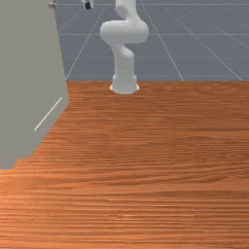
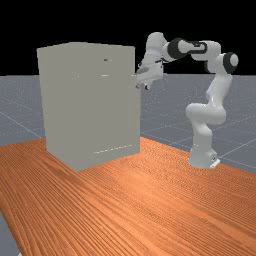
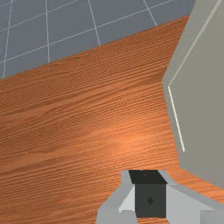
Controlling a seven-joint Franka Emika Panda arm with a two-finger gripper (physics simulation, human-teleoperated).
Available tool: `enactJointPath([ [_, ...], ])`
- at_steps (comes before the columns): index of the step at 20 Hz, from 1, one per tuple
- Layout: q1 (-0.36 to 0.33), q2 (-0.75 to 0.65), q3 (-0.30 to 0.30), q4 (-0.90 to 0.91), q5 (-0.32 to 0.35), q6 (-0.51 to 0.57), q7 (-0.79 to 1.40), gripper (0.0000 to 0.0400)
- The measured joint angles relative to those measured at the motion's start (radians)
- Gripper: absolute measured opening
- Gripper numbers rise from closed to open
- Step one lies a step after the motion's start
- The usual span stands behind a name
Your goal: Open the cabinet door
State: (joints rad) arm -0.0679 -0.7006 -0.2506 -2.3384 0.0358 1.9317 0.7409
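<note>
It is hard to tell if the claw is open. On the front view's left of it, apart, is a small knob, likely the one to pull, on the big cabinet.

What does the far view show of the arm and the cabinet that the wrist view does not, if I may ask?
Far view: the arm in its full length, from base to hand, and the upper edge of the cabinet, with the gripper near its far-view right side.

Wrist view: a pale line low on the cabinet, seen from above and bending sharply at a corner.

Both: the cabinet, the gripper, the orange-brown table and the grey gridded floor.
</note>
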Motion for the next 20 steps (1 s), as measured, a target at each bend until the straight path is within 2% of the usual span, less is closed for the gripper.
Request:
enactJointPath([
  [3, -0.11, -0.201, 0.011, -0.111, -0.079, 0.102, 0.033, 0.0],
  [5, -0.198, -0.239, 0.041, -0.164, -0.139, 0.197, 0.106, 0.0],
  [7, -0.258, -0.246, 0.067, -0.187, -0.182, 0.248, 0.157, 0.0],
  [12, -0.296, -0.279, 0.092, -0.24, -0.21, 0.257, 0.191, 0.0],
  [13, -0.304, -0.285, 0.099, -0.246, -0.216, 0.265, 0.199, 0.0157],
  [14, -0.319, -0.29, 0.109, -0.252, -0.226, 0.277, 0.216, 0.0252],
  [15, -0.35, -0.292, 0.128, -0.26, -0.246, 0.308, 0.252, 0.031],
  [17, -0.454, -0.307, 0.187, -0.31, -0.32, 0.388, 0.349, 0.0367],
  [20, -0.54, -0.365, 0.236, -0.379, -0.389, 0.431, 0.409, 0.0393],
])
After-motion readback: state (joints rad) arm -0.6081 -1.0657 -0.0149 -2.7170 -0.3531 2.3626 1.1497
